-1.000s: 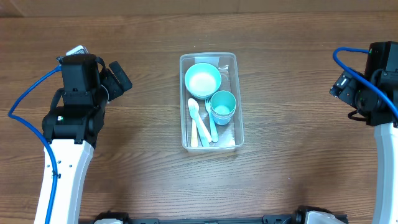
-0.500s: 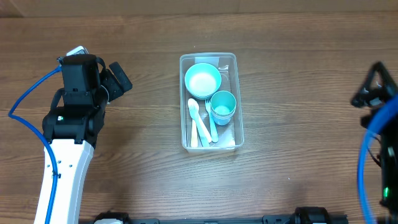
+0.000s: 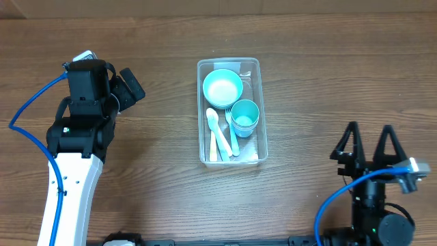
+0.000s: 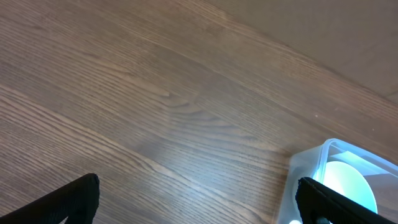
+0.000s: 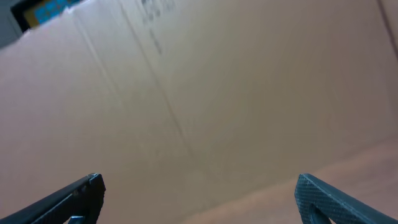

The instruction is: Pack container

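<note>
The clear rectangular container (image 3: 255, 66) sits at the table's middle. Inside it are a teal and white bowl (image 3: 222, 87), a teal cup (image 3: 244, 117) and white and teal spoons (image 3: 218, 131). My left gripper (image 3: 130, 85) is open and empty, well to the container's left; its wrist view shows the container's corner (image 4: 306, 167) and the bowl (image 4: 348, 185) at lower right. My right gripper (image 3: 369, 141) is open and empty, at the front right of the table with its fingers pointing toward the back. Its wrist view shows a tan wall (image 5: 186, 93), with part of a screen at the top left.
The wooden table (image 3: 157, 171) surrounds the container. The left arm's white link (image 3: 68, 191) runs along the front left. A blue cable (image 3: 341, 198) loops by the right arm's base.
The right arm has swung from the back right edge down to the front right near its base. The left arm and the container's contents have not moved.
</note>
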